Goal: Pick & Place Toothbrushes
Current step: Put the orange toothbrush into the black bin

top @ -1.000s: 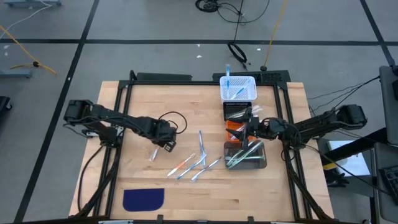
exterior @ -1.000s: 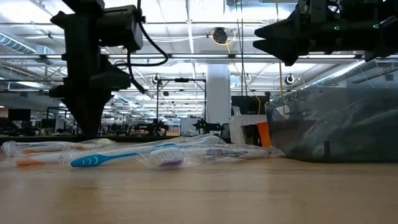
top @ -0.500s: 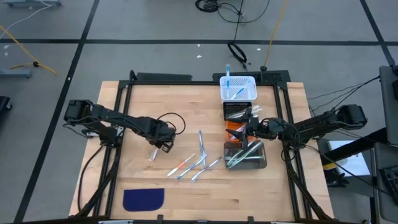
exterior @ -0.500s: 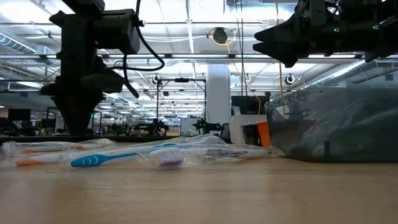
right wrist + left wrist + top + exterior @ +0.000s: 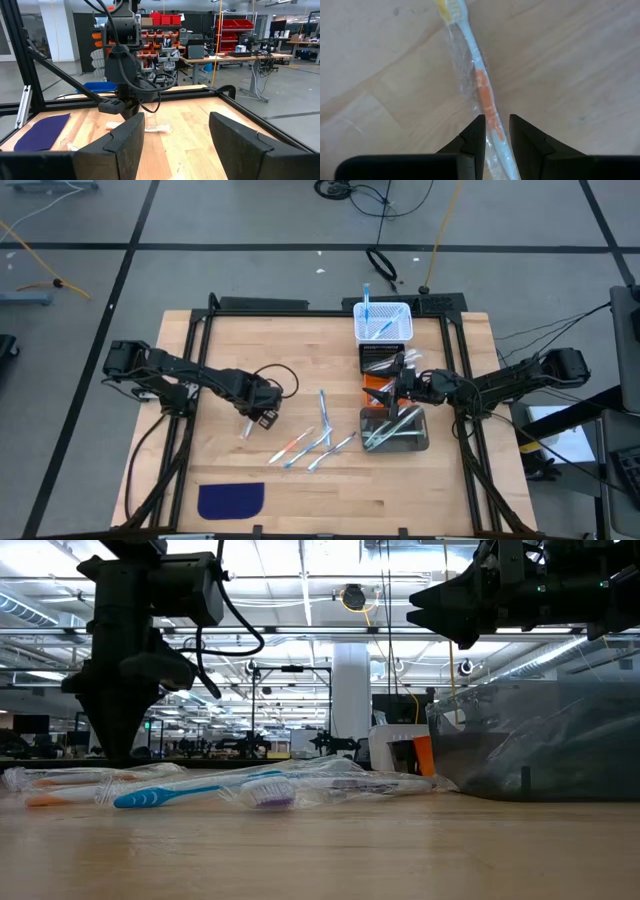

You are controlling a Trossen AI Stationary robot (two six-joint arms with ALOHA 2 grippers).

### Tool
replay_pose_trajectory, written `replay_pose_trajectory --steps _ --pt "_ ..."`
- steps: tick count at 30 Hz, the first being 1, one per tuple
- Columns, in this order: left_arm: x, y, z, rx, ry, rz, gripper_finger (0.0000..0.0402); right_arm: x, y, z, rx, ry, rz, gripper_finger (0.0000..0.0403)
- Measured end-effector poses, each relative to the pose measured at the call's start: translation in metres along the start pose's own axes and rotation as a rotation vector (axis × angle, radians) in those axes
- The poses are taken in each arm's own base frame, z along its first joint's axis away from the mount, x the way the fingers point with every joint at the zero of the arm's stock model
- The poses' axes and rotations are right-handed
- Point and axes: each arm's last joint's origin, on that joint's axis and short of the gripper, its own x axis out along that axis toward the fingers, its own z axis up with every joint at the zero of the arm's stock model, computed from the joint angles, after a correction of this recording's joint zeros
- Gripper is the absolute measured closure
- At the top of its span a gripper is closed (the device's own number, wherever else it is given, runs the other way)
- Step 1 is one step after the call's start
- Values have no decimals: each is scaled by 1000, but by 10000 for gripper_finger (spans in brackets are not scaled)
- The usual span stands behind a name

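1. The left gripper is seen in its wrist view with its two dark fingers set narrowly apart, one on each side of an orange-handled toothbrush in a clear wrapper. The handle passes through the gap; whether the pads already press on it cannot be told.
2. The brush's long axis is seen to run straight away from the gripper, across the closing direction of the fingers, with the yellowish bristle head at the far end. A squeeze and a lift are judged to be all that remains here.
3. In the high view this brush lies alone on the wooden table, under the left gripper, apart from the loose toothbrushes scattered near the table's middle.
4. Farther right, the right gripper is held wide apart and empty above the orange bin, just behind the clear bin, where several brushes already lie.
5. The left arm is plainly the nearer one.
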Motion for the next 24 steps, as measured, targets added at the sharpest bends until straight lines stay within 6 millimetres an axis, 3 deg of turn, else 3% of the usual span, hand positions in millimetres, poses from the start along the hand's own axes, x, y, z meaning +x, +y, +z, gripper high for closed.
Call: replay_pose_trajectory --steps 9,18,24 --pt "1 0 -2 -15 7 2 313 0 0 0 -1 4 0 188" --pt "19 13 -10 -15 51 49 313 0 0 -1 -1 7 1 188" --pt "18 11 -10 -25 88 8 313 0 0 -1 -8 9 1 188"
